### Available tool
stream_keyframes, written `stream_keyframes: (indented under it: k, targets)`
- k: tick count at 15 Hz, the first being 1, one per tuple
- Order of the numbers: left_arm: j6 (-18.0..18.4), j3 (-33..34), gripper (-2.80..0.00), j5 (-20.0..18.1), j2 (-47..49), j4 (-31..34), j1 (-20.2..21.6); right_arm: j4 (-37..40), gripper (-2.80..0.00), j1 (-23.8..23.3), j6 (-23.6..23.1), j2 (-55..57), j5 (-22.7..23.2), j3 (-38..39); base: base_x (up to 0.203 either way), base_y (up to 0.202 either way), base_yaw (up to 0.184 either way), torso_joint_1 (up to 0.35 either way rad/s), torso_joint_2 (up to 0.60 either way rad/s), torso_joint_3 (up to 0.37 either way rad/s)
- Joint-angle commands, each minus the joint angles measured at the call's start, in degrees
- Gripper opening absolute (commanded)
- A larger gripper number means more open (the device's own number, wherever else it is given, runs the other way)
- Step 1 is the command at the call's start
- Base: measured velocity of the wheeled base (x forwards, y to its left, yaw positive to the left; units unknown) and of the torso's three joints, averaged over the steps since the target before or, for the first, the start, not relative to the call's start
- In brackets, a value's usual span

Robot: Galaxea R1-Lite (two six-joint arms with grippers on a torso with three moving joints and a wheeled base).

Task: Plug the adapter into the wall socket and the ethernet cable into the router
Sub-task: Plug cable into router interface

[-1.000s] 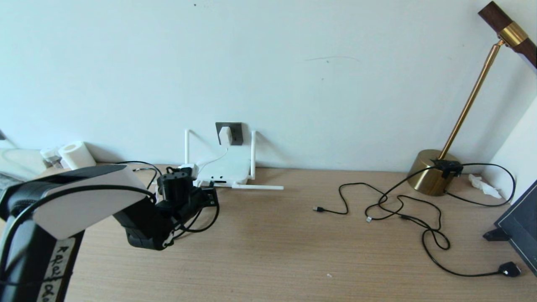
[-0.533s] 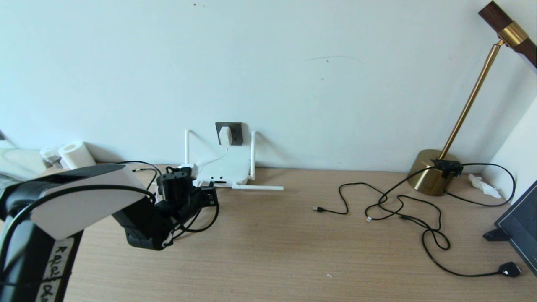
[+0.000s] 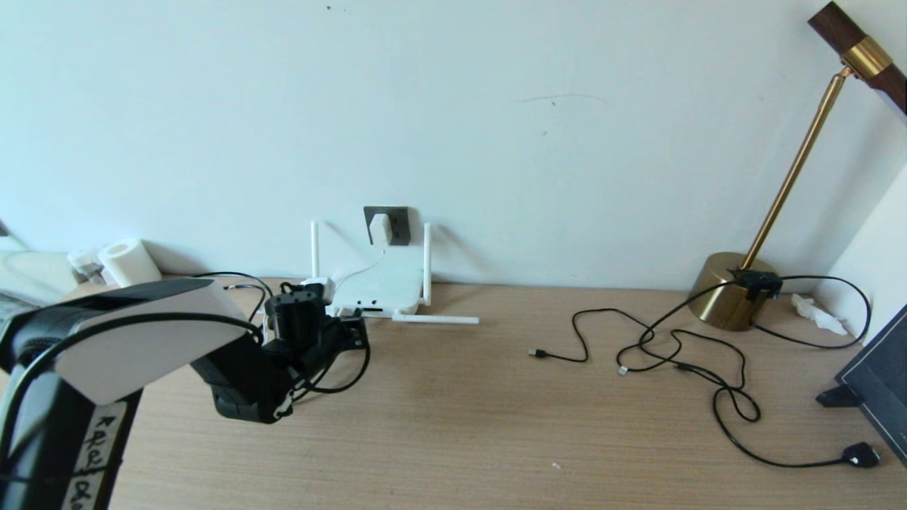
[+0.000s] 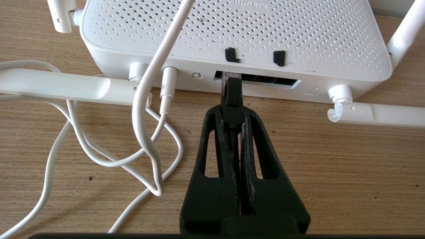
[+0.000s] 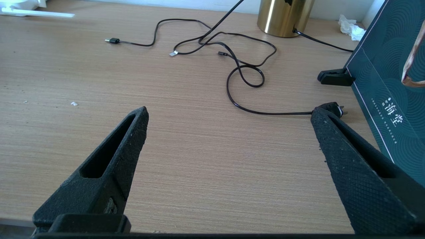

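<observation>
The left gripper [image 4: 232, 111] pinches the ethernet cable [image 4: 231, 96] by its stiff plug, tip at the router [image 4: 232, 36] port; the cord looks limp. The right gripper [image 5: 229, 122] gapes idle.

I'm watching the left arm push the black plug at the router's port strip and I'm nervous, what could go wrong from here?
1. The left gripper pinches the ethernet cable plug right at the router port opening; slightly off line, it may jam against the port edge.
2. The router only rests on the desk, so the push could slide it toward the wall.
3. The adapter cord loops beside the gripper and could snag.
</observation>
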Motion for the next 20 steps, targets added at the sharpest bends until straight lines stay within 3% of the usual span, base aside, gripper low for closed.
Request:
stream_keyframes:
  k: [1,20]
  targets:
    - [-0.06,-0.09,-2.8,0.03,0.38,-0.19,0.01,0.04,0.0,0.01,-0.04,0.09,0.03,0.01,0.0,0.0,0.0,0.0,0.0,0.0]
    - [-0.5,0.61,-2.8,0.03,0.3,-0.54,0.01,0.04,0.0,0.01,-0.04,0.09,0.03,-0.07,0.0,0.0,0.0,0.0,0.0,0.0]
